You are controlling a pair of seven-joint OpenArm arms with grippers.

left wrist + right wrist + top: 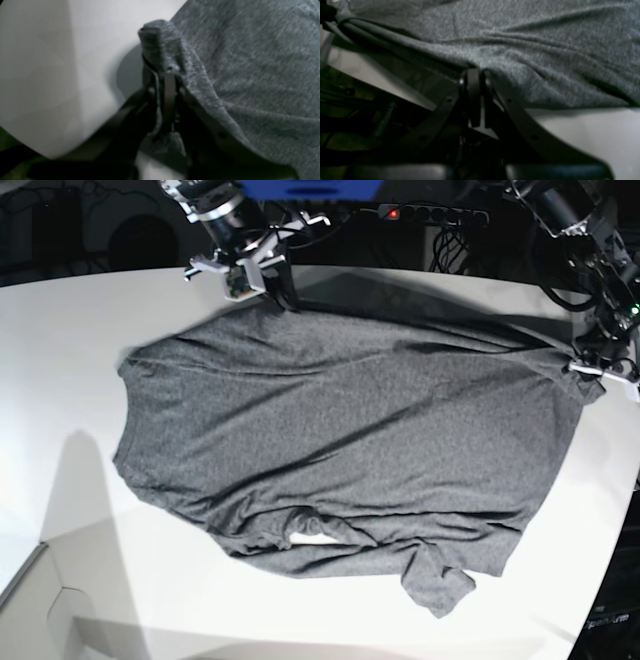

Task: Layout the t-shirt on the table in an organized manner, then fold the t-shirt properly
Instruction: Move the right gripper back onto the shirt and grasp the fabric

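Note:
The dark heather-grey t-shirt (350, 440) lies spread over the white table (150, 580), its body stretched between my two grippers and one sleeve crumpled at the near edge. My right gripper (283, 302) pinches the shirt's far edge at the back left. The right wrist view shows that gripper (475, 72) shut on the hem of the t-shirt (520, 37). My left gripper (578, 368) holds the shirt's corner at the right. Up close, this gripper (170, 72) is shut on a lifted fold of the t-shirt (250, 62) above the table (62, 75).
A power strip (430, 215) and cables lie behind the table's far edge. The table's curved edge runs close beside my left gripper on the right (625, 480). A seam or edge of the tabletop shows at the near left (30, 575).

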